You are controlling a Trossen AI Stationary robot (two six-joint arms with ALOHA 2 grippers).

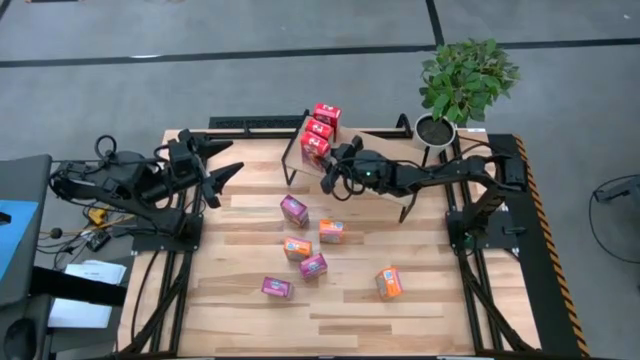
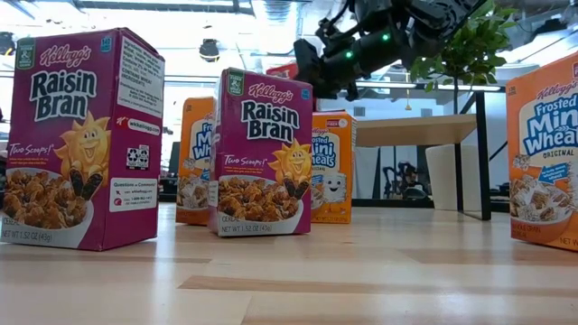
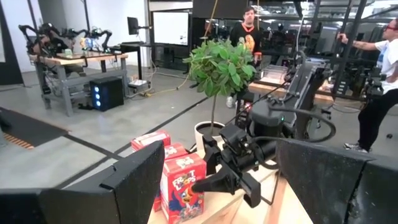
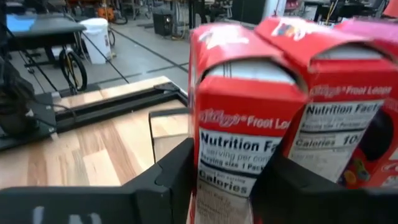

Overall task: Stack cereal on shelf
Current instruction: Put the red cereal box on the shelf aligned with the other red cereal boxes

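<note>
We see the right gripper at the shelf, its fingers either side of the nearest red cereal box, first in a row of three; whether it grips, we can't tell. Left gripper waits wide open over the table's left edge. Six boxes lie mid-table.

Three cereal boxes in row on shelf, upper centre; six boxes scattered on table below; plant upper right.
</note>
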